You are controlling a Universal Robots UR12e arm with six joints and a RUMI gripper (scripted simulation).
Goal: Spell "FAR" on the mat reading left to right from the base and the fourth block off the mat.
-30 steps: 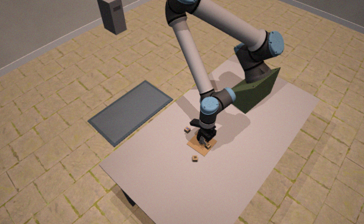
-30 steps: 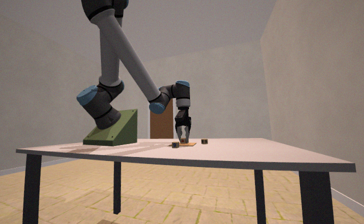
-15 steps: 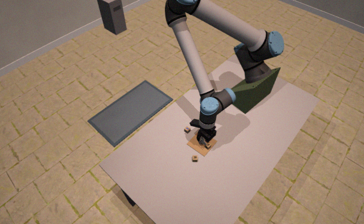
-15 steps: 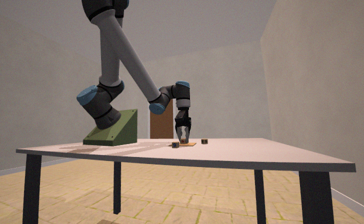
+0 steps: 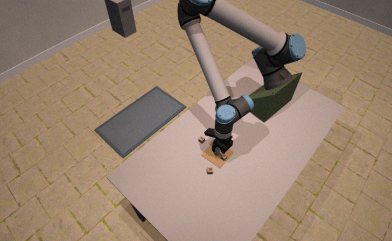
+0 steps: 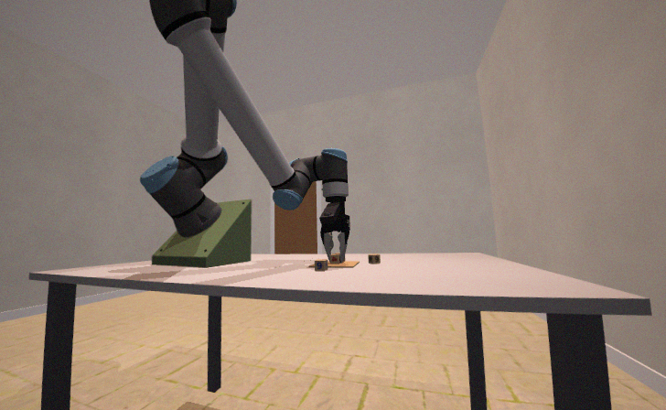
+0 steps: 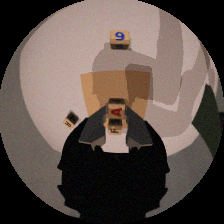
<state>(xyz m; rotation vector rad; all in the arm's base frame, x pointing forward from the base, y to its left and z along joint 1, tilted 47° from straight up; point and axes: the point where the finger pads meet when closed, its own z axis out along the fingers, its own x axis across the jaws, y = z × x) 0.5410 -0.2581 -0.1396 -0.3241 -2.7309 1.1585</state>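
Observation:
My gripper (image 5: 219, 151) is shut on a wooden block with a red A (image 7: 116, 112) and holds it low over the tan mat (image 5: 217, 156), at or just above its surface (image 6: 334, 257). Another block (image 5: 224, 156) lies on the mat right beside the fingers; in the wrist view a dark letter like an F (image 7: 114, 130) shows close behind the A. A block with a blue 9 (image 5: 201, 139) sits on the table off the mat, also in the wrist view (image 7: 119, 37). A block with a dark letter (image 5: 209, 170) lies off the mat on the other side (image 7: 71, 119).
The green wedge base (image 5: 274, 100) of the arm stands at the back of the white table. A grey floor panel (image 5: 140, 119) lies to the table's left. A dark cabinet (image 5: 120, 16) stands far off on the floor.

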